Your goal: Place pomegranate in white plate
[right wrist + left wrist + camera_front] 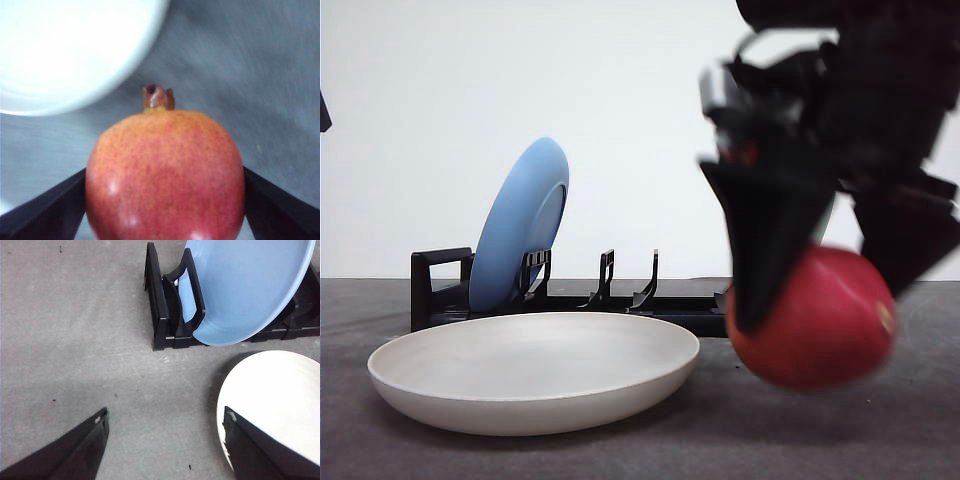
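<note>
My right gripper is shut on the red pomegranate and holds it just above the grey table, to the right of the white plate. From the right wrist camera the pomegranate sits between both black fingers, its tan nub toward the white plate. My left gripper hangs open over bare table with nothing between its fingers, beside the white plate's rim.
A black dish rack stands behind the white plate and holds an upright blue plate. The left wrist view shows the same rack and blue plate. Grey table lies in front of the plate.
</note>
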